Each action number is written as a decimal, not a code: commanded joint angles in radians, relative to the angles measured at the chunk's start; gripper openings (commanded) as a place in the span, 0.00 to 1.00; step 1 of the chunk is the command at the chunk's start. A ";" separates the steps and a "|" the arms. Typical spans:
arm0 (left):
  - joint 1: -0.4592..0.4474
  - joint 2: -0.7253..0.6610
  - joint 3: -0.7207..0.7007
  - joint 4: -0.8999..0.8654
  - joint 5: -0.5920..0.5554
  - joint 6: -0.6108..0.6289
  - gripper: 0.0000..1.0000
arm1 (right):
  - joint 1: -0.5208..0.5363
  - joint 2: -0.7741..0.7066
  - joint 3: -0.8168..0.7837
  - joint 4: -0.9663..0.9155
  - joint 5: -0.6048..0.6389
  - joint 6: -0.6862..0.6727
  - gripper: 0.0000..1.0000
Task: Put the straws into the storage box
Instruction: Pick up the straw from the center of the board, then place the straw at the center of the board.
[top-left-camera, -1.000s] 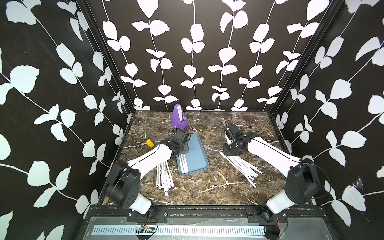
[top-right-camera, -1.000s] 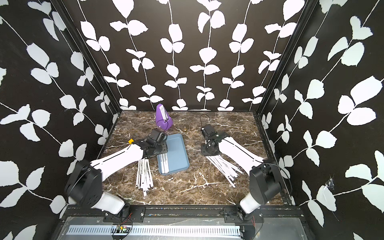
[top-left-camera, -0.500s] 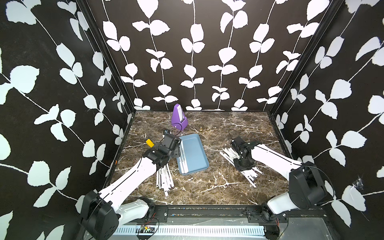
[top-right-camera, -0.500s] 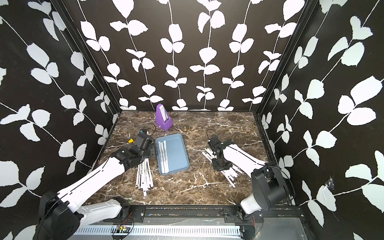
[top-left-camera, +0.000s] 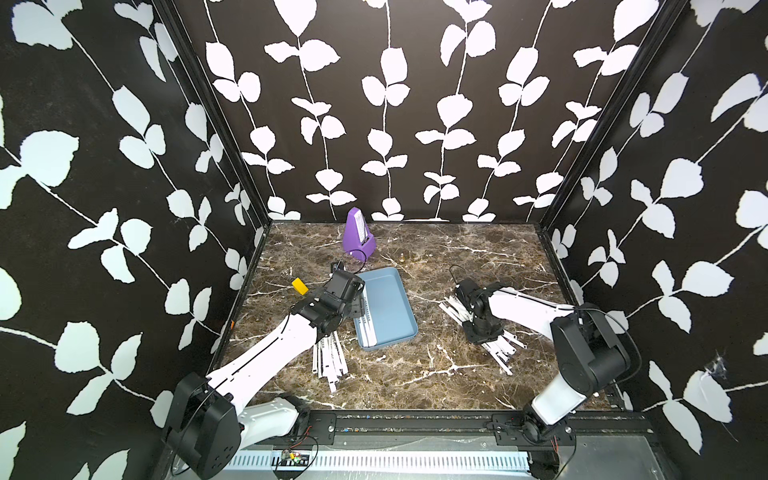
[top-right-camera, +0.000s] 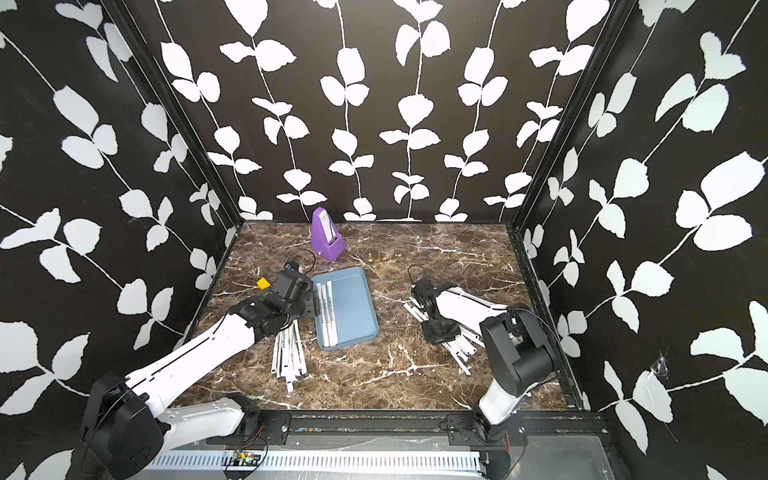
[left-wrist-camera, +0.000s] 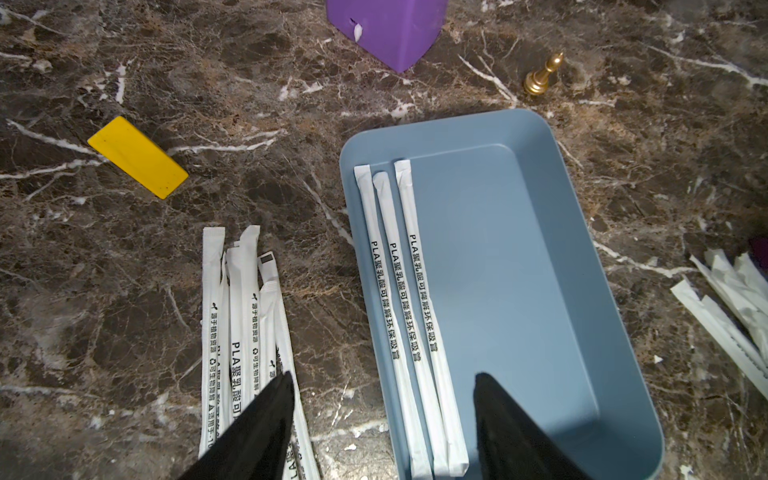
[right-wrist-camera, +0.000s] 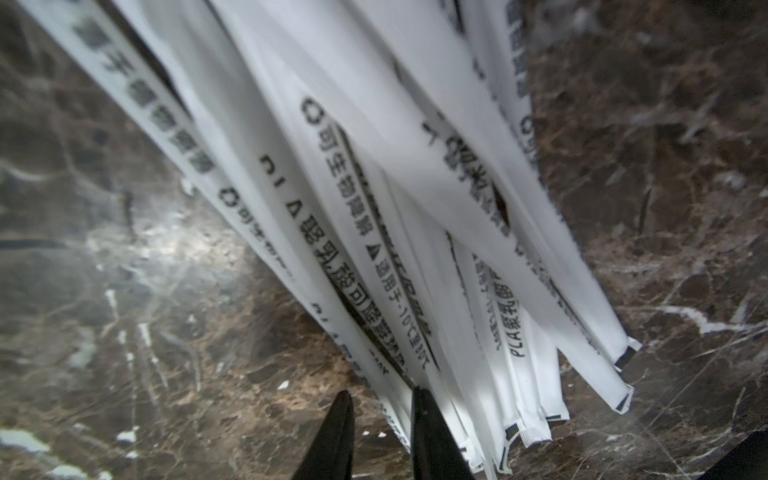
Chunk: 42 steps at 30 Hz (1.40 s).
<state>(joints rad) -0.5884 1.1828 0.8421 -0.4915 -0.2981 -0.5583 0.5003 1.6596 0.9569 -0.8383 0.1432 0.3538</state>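
So the left gripper (left-wrist-camera: 382, 376) hung wide open and empty, straddling the left wall of the storage box (left-wrist-camera: 519, 270), with three straws (left-wrist-camera: 401, 291) lying inside. The right gripper (right-wrist-camera: 379, 390) was nearly pinched at the right-hand pile (right-wrist-camera: 374, 208), and I couldn't tell if it had one. I'd grab a single straw mid-length.

On the tabletop (top-left-camera: 415, 374) I see the storage box (top-right-camera: 353, 307) in the middle, with three straws (left-wrist-camera: 399, 291) inside along its left wall. A pile (top-left-camera: 328, 357) lies just left of the box, a second pile (top-left-camera: 505, 347) well to its right. Behind the box stand the metronome (top-left-camera: 357, 235) and a chess piece (left-wrist-camera: 540, 77). A block (top-left-camera: 300, 285) lies to the left.
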 joint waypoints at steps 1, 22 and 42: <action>-0.005 -0.006 -0.015 0.023 0.012 -0.009 0.70 | 0.003 0.009 -0.027 0.008 0.046 -0.016 0.24; -0.003 0.008 -0.038 0.050 0.017 -0.009 0.70 | 0.092 0.017 0.038 0.297 -0.609 0.172 0.09; -0.004 -0.009 -0.069 0.079 0.029 -0.009 0.69 | 0.180 0.070 0.162 0.074 -0.101 0.070 0.29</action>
<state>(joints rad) -0.5884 1.1843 0.7807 -0.4259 -0.2729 -0.5652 0.6506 1.7550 1.0740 -0.6716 -0.0898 0.4583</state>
